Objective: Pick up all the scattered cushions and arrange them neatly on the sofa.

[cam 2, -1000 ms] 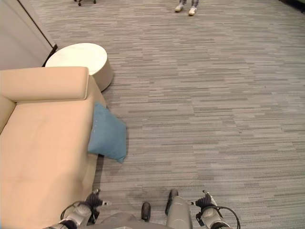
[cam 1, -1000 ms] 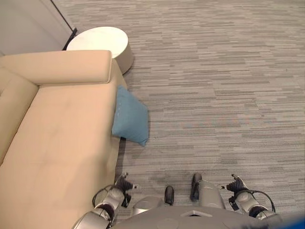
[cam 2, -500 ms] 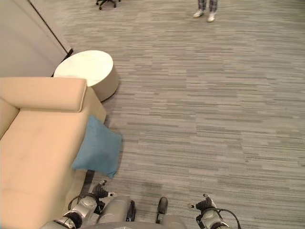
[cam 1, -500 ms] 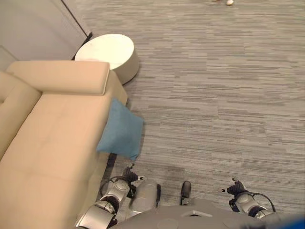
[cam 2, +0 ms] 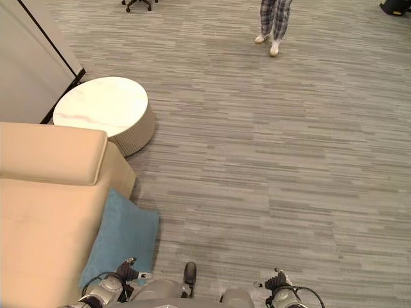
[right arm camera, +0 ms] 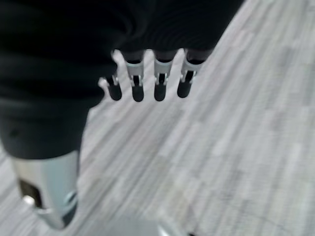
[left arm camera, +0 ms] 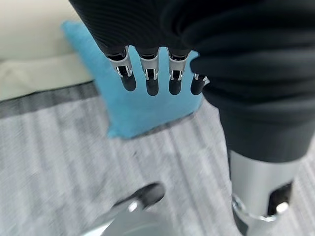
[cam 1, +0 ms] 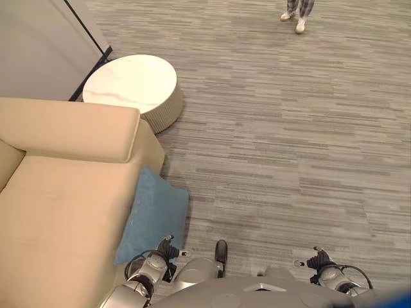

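Note:
A blue cushion (cam 1: 154,218) stands on the carpet, leaning against the front of the beige sofa (cam 1: 58,212). My left hand (cam 1: 157,264) hangs at my side just beside the cushion's near edge. In the left wrist view its fingers (left arm camera: 147,73) angle downward, empty, with the blue cushion (left arm camera: 142,105) and sofa (left arm camera: 29,29) past them. My right hand (cam 1: 321,266) hangs low on the other side, and its fingers (right arm camera: 157,78) are straight over bare carpet, holding nothing.
A round white side table (cam 1: 131,86) stands past the sofa's armrest (cam 1: 70,131). A person's legs (cam 2: 273,25) stand at the far side of the carpet, with an office chair's base (cam 2: 138,3) further left. A grey wall panel (cam 2: 26,64) runs behind the sofa.
The whole picture has shifted as the camera moved, so the cushion now sits lower, close to my left hand. The person's legs show more fully. Both hands still hang empty.

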Tool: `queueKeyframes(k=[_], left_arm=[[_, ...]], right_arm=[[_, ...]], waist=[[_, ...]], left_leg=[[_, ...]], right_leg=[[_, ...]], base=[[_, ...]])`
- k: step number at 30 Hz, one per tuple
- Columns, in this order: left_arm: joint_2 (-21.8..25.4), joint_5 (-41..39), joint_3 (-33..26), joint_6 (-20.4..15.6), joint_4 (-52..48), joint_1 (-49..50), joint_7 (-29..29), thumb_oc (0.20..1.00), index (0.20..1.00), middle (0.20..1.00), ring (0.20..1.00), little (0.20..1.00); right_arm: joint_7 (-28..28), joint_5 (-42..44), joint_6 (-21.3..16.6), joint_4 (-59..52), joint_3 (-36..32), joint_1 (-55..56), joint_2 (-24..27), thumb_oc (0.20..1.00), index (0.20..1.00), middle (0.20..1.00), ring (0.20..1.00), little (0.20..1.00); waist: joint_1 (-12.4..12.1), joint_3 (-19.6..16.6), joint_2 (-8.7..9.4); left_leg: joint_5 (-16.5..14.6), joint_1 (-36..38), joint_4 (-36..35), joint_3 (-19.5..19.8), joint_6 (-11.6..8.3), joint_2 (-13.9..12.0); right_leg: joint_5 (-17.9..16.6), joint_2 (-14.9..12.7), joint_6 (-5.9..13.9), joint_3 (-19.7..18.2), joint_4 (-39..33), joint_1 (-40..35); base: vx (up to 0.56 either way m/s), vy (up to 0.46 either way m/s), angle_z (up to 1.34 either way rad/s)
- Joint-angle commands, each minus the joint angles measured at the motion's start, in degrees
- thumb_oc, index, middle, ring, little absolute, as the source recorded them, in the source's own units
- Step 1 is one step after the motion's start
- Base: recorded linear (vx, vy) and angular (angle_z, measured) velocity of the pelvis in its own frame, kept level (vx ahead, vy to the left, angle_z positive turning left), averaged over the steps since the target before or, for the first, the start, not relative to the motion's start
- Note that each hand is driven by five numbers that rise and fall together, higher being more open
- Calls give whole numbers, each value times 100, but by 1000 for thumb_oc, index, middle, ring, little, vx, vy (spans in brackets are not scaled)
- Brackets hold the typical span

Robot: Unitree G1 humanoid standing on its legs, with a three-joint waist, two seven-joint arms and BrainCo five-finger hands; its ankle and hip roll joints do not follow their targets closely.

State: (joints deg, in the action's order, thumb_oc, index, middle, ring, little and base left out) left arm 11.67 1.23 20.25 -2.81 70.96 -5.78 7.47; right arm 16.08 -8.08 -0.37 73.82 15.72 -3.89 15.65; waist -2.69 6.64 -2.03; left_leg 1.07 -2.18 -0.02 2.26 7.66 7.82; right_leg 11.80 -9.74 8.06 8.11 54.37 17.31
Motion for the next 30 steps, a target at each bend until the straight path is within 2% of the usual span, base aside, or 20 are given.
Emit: queueKeyframes(k=[1,3,4,5,6,8,9,11,13,16,17,18,19,20,21,22,26,28,29,30], left_arm=[[-74,23,-219,-39,-16,148,37,1000,1000,1000,1000,1000],[-83,21,-195,-71,2,157,57,1000,1000,1000,1000,1000],[-85,56,-182,-83,12,123,40,1000,1000,1000,1000,1000],[-109,84,-149,-98,48,100,32,1000,1000,1000,1000,1000],[-111,108,-136,-97,45,76,14,1000,1000,1000,1000,1000],[-173,104,-143,-98,110,106,12,1000,1000,1000,1000,1000],[-202,119,-112,-95,128,97,24,1000,1000,1000,1000,1000],[-213,112,-101,-100,115,61,9,1000,1000,1000,1000,1000],[-242,90,-82,-89,76,18,4,1000,1000,1000,1000,1000],[-261,42,-72,-80,4,-12,-5,1000,1000,1000,1000,1000],[-260,65,-56,-53,1,30,0,1000,1000,1000,1000,1000],[-259,91,-49,-45,14,35,-5,1000,1000,1000,1000,1000],[-260,91,-49,-45,14,35,-5,1000,1000,1000,1000,1000],[-253,131,-44,-33,12,57,-18,1000,1000,1000,1000,1000],[-253,146,-41,-32,14,66,-23,1000,1000,1000,1000,1000],[-119,103,-135,-28,40,-37,-81,1000,1000,1000,1000,1000],[-27,165,-280,-11,153,104,-141,1000,1000,1000,1000,1000],[73,146,-374,-12,134,106,-127,1000,1000,1000,1000,1000],[112,133,-382,-15,129,72,-112,1000,1000,1000,1000,1000],[180,124,-370,-46,127,-1,-66,1000,1000,1000,1000,1000]], right_arm=[[-113,-270,-38,-17,141,10,71,1000,1000,1000,1000,1000],[-120,-213,-53,-36,178,-2,61,1000,1000,1000,1000,1000],[-129,-122,-41,-45,160,22,71,1000,1000,1000,1000,1000],[-129,-87,-31,-26,148,37,81,1000,1000,1000,1000,1000],[-139,-89,-26,-28,142,59,90,1000,1000,1000,1000,1000],[-127,-75,-37,13,123,109,94,1000,1000,1000,1000,1000],[-105,-33,-55,13,107,102,101,1000,1000,1000,1000,1000],[-95,12,-77,-7,109,84,86,1000,1000,1000,1000,1000],[-86,126,-117,-47,129,34,73,1000,1000,1000,1000,1000],[-78,150,-108,-20,161,11,84,1000,1000,1000,1000,1000],[-51,140,-95,-3,101,74,93,1000,1000,1000,1000,1000],[-46,152,-98,-1,75,81,95,1000,1000,1000,1000,1000],[-45,153,-99,1,75,81,95,1000,1000,1000,1000,1000],[-41,156,-99,-3,58,105,67,1000,1000,1000,1000,1000],[-27,165,-110,-14,44,114,58,1000,1000,1000,1000,1000],[-156,331,-51,173,-167,138,325,1000,1000,1000,1000,1000],[-230,226,-93,106,-60,117,197,1000,1000,1000,1000,1000],[-274,192,-125,8,-19,79,162,1000,1000,1000,1000,1000],[-271,209,-127,-22,-23,37,152,1000,1000,1000,1000,1000],[-289,260,-164,-65,-7,-38,131,1000,1000,1000,1000,1000]], waist=[[-184,-20,-17],[-101,4,33],[-37,-3,151],[2,18,169],[18,35,166],[-15,-40,261],[-17,-43,249],[-20,-73,290],[-54,-79,371],[-51,-22,405],[-4,-17,429],[28,-29,430],[33,-30,426],[76,-49,412],[80,-33,389],[82,-40,470],[-52,-95,484],[-95,-11,454],[-84,47,426],[-11,96,403]], left_leg=[[-628,-250,732,164,-411,-315],[-703,-54,681,478,-436,-212],[-730,-22,701,764,-510,-67],[-743,33,694,938,-548,-26],[-751,82,656,1015,-580,-31],[-838,80,731,1220,-719,-37],[-823,49,770,1272,-789,-115],[-794,-43,785,1299,-841,-156],[-742,-368,1133,1142,-964,-284],[-685,-754,1636,586,-946,-416],[-730,-843,1697,-317,-877,-661],[-750,-847,1670,-587,-854,-736],[-756,-853,1680,-581,-855,-738],[-749,-802,1549,-931,-827,-824],[-767,-757,1499,-1023,-814,-842],[-729,-696,1352,-1077,-818,-840],[-644,-433,778,-787,-748,-651],[-606,-368,661,-524,-634,-550],[-584,-375,653,-420,-611,-543],[-539,-319,552,-68,-600,-468]], right_leg=[[-1104,174,-88,106,-2890,-514],[-1024,477,-88,-302,-3545,-360],[-1207,587,4,-825,-4366,-322],[-1345,649,28,-1051,-4596,-250],[-1406,668,52,-1063,-4647,-209],[-1415,520,-31,-805,-4934,-535],[-1366,590,-75,-783,-4964,-635],[-1346,570,-102,-700,-5061,-721],[-1283,551,-197,-402,-5326,-1050],[-1229,523,-291,-107,-5533,-1331],[-1184,463,-294,289,-5683,-1520],[-1166,448,-291,430,-5726,-1556],[-1168,451,-291,436,-5730,-1559],[-1152,443,-297,668,-5798,-1625],[-1131,438,-294,801,-5803,-1685],[-1124,404,-286,1020,-5790,-1729],[-1052,281,-234,1308,-5336,-1691],[-941,74,-155,1256,-4351,-1299],[-952,36,-132,1162,-3970,-1104],[-943,243,-115,623,-3730,-791]], base=[[261,-52,38],[299,-131,53],[289,-185,97],[212,-176,129],[118,-138,191],[108,-247,218],[93,-280,165],[28,-169,149],[32,-198,90],[-36,-114,125],[-63,-102,130],[-55,-74,137],[-33,-13,140],[-20,1,99],[-1,-27,36],[29,-15,53],[73,108,137],[45,175,39],[34,117,65],[124,52,72]])
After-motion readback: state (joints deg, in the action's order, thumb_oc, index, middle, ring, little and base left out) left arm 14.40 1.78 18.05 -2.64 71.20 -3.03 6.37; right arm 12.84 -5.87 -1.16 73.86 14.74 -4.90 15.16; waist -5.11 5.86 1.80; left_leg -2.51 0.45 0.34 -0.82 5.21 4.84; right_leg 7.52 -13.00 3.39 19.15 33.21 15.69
